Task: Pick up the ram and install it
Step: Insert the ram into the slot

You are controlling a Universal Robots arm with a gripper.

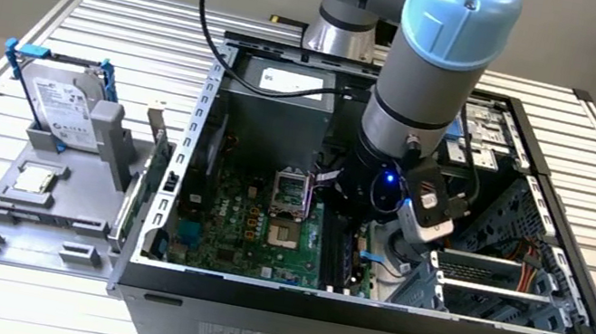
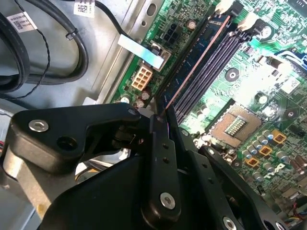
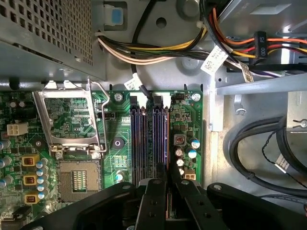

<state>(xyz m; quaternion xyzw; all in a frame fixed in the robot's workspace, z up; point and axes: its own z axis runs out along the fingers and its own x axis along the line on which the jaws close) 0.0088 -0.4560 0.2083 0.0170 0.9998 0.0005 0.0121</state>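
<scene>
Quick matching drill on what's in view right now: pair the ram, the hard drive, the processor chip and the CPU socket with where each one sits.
Things:
1. ram
2. hard drive
3. processor chip
4. CPU socket

Places:
A. lying flat on the grey holder outside the case
B. on the motherboard, empty, its frame raised
C. upright in a blue frame outside the case
D. between the gripper fingers at the memory slots

Pairs: 1-D, 2-C, 3-A, 4-B

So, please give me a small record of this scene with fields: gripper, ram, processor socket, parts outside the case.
gripper: inside the computer case, shut on the ram
ram: standing on edge over the memory slots, one end between the fingers
processor socket: empty, its metal frame open
parts outside: hard drive and processor chip on the grey holder
</scene>
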